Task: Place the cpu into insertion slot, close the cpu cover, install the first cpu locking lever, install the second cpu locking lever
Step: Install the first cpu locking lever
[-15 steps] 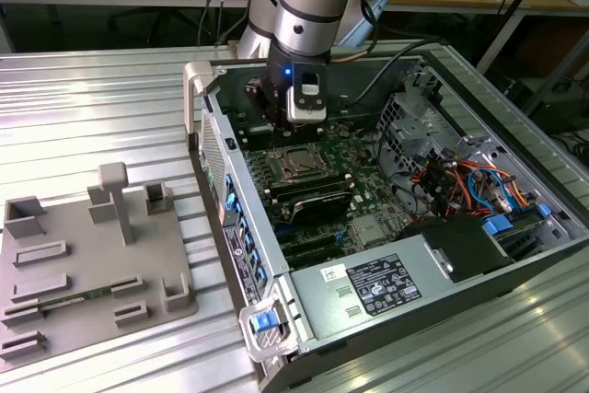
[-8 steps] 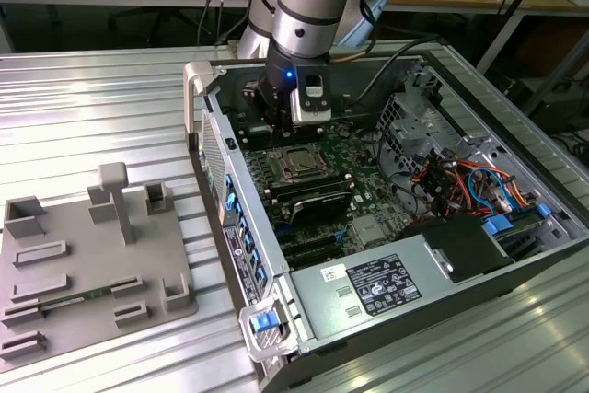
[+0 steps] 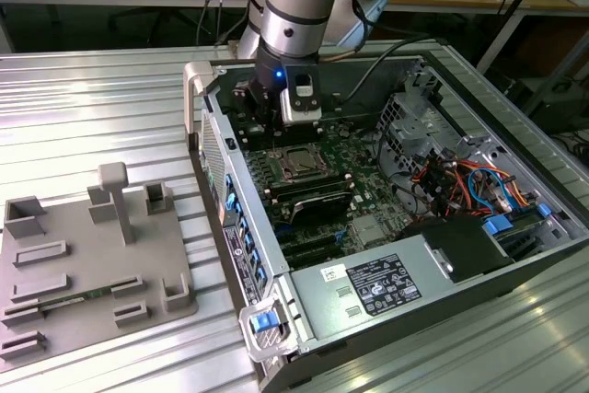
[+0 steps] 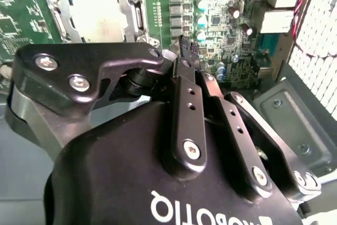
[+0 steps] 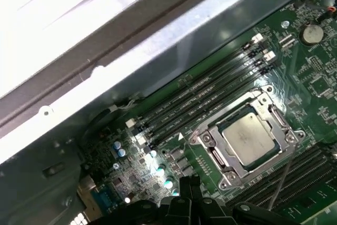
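The cpu (image 5: 247, 136) lies flat in the insertion slot (image 3: 299, 165) on the green motherboard, its silvery-tan face showing. The cpu cover (image 5: 230, 118) lies down around it as a metal frame, and the chip (image 4: 100, 17) shows through its window. A thin wire lever (image 5: 281, 180) stands up beside the socket. My gripper (image 3: 265, 126) hangs above the board towards the case's back wall, a short way off the socket and touching none of these. Its fingertips (image 4: 184, 46) meet with nothing between them, over a row of capacitors (image 5: 158, 171).
Long black memory slots (image 5: 210, 98) flank the socket. The case's metal wall (image 5: 158, 40) rises close behind the gripper. A power supply (image 3: 377, 287), coloured cables (image 3: 460, 181) and a drive cage fill the case's other end. A grey fixture tray (image 3: 83, 255) lies outside, at the exterior view's left.
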`<state>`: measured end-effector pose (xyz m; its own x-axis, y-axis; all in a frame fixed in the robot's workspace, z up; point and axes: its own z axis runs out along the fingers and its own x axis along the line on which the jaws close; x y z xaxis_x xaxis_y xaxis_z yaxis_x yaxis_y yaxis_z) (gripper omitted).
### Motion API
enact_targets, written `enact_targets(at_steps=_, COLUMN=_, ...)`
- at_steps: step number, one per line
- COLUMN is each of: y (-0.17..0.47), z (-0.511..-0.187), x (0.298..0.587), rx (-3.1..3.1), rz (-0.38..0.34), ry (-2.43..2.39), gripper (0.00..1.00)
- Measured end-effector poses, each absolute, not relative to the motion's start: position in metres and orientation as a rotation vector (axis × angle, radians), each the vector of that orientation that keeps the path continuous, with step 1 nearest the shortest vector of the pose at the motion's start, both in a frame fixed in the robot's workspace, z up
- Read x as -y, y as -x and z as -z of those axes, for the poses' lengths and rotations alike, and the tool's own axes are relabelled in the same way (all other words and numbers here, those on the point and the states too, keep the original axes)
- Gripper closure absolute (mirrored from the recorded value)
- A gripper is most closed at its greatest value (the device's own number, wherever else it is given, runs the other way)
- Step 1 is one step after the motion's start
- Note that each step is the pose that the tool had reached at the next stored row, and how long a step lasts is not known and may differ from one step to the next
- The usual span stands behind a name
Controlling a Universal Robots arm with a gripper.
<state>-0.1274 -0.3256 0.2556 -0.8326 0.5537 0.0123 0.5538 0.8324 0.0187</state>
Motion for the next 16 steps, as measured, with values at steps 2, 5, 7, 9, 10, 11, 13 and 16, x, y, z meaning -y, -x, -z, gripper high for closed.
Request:
enact_targets(at_steps=2, y=0.128, z=-0.255, x=0.322, rx=3.001, rz=0.034, ry=0.906, gripper=0.89)
enact_targets(at_steps=5, y=0.128, z=-0.254, x=0.319, rx=3.016, rz=0.034, ry=0.855, gripper=0.89)
enact_targets(at_steps=7, y=0.128, z=-0.254, x=0.317, rx=3.025, rz=0.034, ry=0.822, gripper=0.89)
enact_targets(at_steps=9, y=0.128, z=-0.254, x=0.314, rx=3.033, rz=0.034, ry=0.789, gripper=0.89)
enact_targets(at_steps=10, y=0.128, z=-0.254, x=0.310, rx=3.036, rz=0.034, ry=0.777, gripper=0.89)
enact_targets(at_steps=11, y=0.128, z=-0.254, x=0.308, rx=3.038, rz=0.034, ry=0.771, gripper=0.89)
enact_targets(at_steps=13, y=0.128, z=-0.254, x=0.304, rx=3.042, rz=0.034, ry=0.755, gripper=0.89)
enact_targets(at_steps=16, y=0.127, z=-0.253, x=0.304, rx=3.047, rz=0.034, ry=0.733, gripper=0.89)
